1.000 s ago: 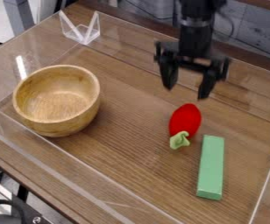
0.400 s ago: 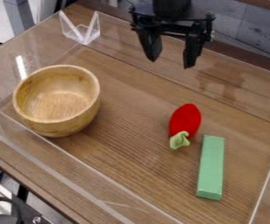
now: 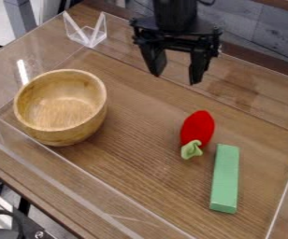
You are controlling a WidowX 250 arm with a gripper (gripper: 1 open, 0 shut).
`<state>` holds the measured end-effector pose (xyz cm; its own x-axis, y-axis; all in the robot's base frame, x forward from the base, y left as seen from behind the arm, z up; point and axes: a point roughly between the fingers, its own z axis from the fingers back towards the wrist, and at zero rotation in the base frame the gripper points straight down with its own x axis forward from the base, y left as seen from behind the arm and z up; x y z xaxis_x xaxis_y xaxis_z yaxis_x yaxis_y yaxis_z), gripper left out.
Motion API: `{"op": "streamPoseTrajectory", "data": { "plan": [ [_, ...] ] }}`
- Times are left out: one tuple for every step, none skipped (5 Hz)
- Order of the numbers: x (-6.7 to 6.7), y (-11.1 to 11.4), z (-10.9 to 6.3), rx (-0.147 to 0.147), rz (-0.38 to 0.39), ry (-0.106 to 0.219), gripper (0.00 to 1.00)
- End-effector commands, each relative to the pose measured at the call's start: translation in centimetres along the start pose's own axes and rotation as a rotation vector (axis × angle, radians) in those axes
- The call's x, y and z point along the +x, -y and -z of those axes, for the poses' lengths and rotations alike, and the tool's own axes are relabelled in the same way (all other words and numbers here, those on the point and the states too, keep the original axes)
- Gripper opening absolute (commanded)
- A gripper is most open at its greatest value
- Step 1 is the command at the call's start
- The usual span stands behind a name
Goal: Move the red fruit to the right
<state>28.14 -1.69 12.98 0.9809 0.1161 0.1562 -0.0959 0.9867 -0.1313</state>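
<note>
The wooden table (image 3: 134, 140) fills the view, fenced by a low clear wall (image 3: 122, 207) around its edges. At nine o'clock from the middle sits the wooden bowl (image 3: 61, 105), round, pale and empty, the largest loose thing here. At twelve o'clock the gripper (image 3: 176, 62) hangs from a dark arm, pointing nearly straight down, its two black fingers spread wide with nothing between them, above the table surface. At five o'clock lies the green block (image 3: 224, 177), long and flat, its length running roughly from twelve to six. Just at its ten o'clock lies the red fruit (image 3: 196, 128), the smallest of these.

The red fruit is a matte red oval, lying on its side with the rounded end toward twelve and a light green leafy end (image 3: 192, 149) toward six. It rests on bare wood at about four o'clock from the table's middle, close beside the block's upper end; I cannot tell whether the leaves touch it.

Risks, as I judge them: the fruit is rounded, so fingers closing off-centre could squeeze it out sideways and send it rolling. The green block lies on the fruit's right, in the direction the fruit must go; a low carry or a push could strike the block or shove it against the clear wall. A descent too far toward five o'clock could land a finger on the block instead.
</note>
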Motion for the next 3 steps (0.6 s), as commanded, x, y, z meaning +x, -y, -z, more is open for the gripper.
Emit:
{"op": "streamPoseTrajectory", "data": {
  "plan": [
    [0.6,1.0,0.9,0.0,0.023,0.067,1.0],
    [0.8,2.5,3.0,-0.01,0.052,0.076,1.0],
    [1.4,4.2,1.5,-0.022,0.058,0.098,1.0]
  ]
}}
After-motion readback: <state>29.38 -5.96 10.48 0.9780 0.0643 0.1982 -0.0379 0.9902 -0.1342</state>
